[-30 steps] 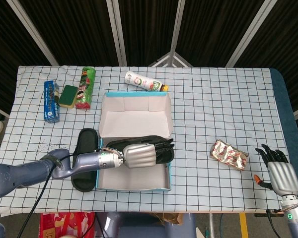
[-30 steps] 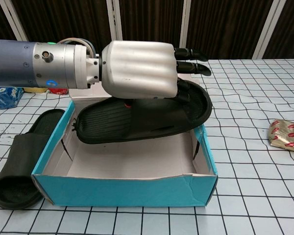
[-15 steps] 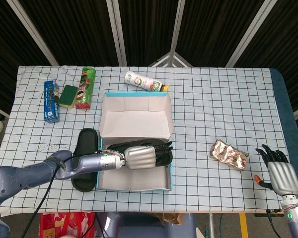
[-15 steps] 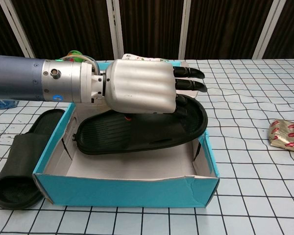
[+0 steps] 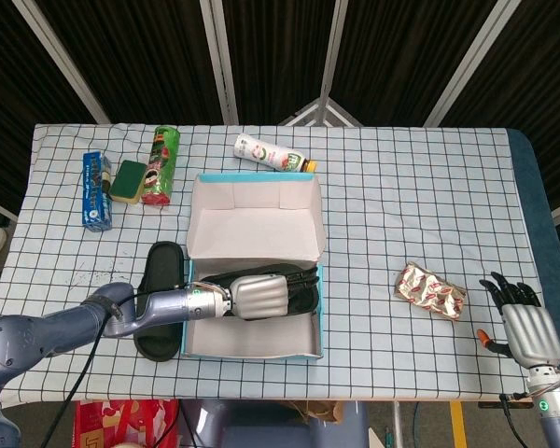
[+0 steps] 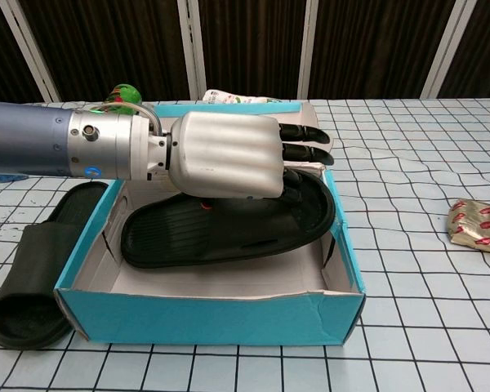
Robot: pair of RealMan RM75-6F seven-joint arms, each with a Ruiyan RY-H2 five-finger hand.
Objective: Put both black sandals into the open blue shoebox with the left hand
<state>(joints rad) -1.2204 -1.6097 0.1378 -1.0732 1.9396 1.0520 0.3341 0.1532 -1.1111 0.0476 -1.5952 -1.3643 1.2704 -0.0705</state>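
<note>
The left hand (image 6: 229, 155) covers the middle of the sandal (image 6: 229, 233) in the box, so its grip underneath cannot be made out. At the lower right of the head view, the right hand (image 5: 525, 322) has its wrist cut off by the frame's edge, and the chest view misses it entirely.

Matt black rubbery sandal (image 6: 229, 233), cardboard shoebox (image 6: 212, 317), smooth metallic left hand (image 6: 229, 155).

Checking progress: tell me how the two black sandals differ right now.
One sandal is inside the blue shoebox, held by the left hand; the other sandal lies untouched on the table, outside the box's left wall. The boxed one lies across the box, the other alongside it. Both are black slides.
</note>
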